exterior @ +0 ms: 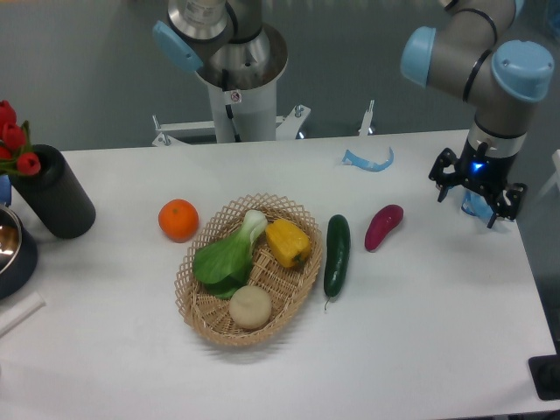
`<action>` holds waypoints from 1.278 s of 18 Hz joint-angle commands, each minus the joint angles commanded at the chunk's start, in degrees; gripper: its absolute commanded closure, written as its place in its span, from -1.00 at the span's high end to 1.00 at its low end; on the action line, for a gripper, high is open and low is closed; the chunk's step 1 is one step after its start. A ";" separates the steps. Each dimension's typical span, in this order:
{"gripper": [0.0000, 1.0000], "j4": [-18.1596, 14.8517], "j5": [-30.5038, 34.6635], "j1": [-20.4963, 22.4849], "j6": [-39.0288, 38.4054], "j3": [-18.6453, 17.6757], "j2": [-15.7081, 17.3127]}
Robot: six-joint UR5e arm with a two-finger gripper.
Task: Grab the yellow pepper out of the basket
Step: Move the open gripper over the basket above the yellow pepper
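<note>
The yellow pepper (287,242) lies in the upper right part of the oval wicker basket (203,317), near the middle of the table. It rests next to a green leafy vegetable (227,255) and above a pale beige round vegetable (250,307). My gripper (473,201) hangs over the table's far right side, well right of the basket and apart from the pepper. Its fingers are spread open and hold nothing. A small light blue thing shows just below it.
An orange (178,220) sits left of the basket. A dark green cucumber (337,255) and a purple vegetable (383,227) lie to its right. A blue plastic strip (367,161) lies at the back. A black vase (54,203) with red flowers and a metal bowl (10,249) stand at the left edge.
</note>
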 joint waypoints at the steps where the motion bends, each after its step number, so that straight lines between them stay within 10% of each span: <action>1: 1.00 0.00 0.00 0.00 0.00 0.00 0.00; 12: 1.00 -0.44 0.18 -3.59 -1.84 -4.47 3.60; 23: 1.00 -1.05 -0.26 -12.83 -21.27 -6.41 5.44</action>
